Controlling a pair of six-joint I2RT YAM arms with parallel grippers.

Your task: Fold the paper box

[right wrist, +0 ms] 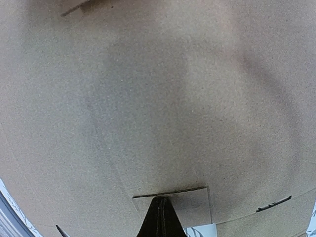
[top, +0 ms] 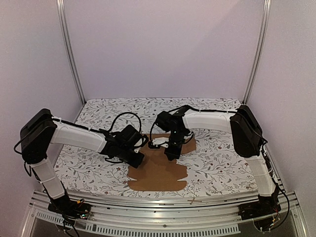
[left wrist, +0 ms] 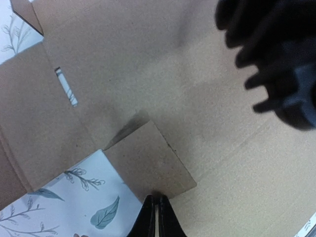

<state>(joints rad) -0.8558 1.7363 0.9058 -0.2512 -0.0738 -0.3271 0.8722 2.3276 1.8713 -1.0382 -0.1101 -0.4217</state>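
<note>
Nearest me in the top view, the metal rail (top: 163, 201) runs just on the near side of the paper box (top: 158, 174), which lies as a flat brown sheet on the floral table (top: 98, 111). I see my left gripper (top: 139, 159) at the box's left edge and my right gripper (top: 171, 156) over its far middle. From the left wrist, the fingers are pinched together on the corner of a raised flap (left wrist: 148, 158) of the box. From the right wrist, the jaws are closed tight, tips meeting a small tab (right wrist: 193, 200) at the box's edge.
</note>
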